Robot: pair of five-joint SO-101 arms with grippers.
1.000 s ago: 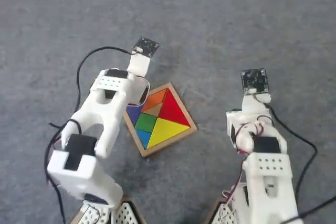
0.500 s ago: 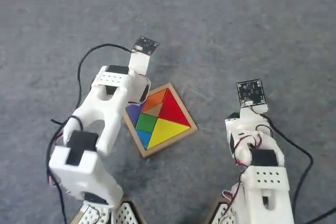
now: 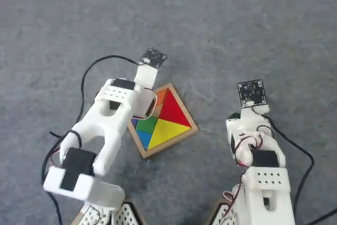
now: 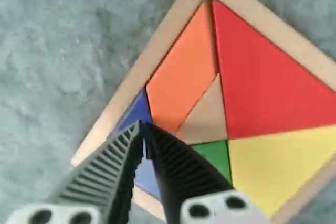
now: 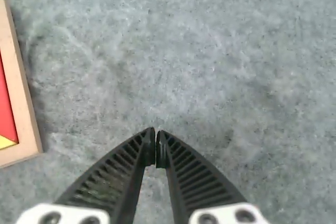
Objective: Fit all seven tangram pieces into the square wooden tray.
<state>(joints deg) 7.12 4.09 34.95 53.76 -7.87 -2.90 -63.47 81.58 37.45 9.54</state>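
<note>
Grey felt tabletop (image 3: 253, 35) is carrying the square wooden tray (image 4: 175, 24), with the coloured tangram pieces (image 4: 262, 77) lying inside it. Left gripper (image 4: 143, 127), pinched shut and empty, is hovering at the blue triangle piece (image 4: 135, 111). Poking down there is risking tipping it out. Right gripper (image 5: 156, 132), closed too, is idling over felt.

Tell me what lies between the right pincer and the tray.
Bare grey carpet separates the shut right pincer from the tray, as the right wrist view shows.
</note>
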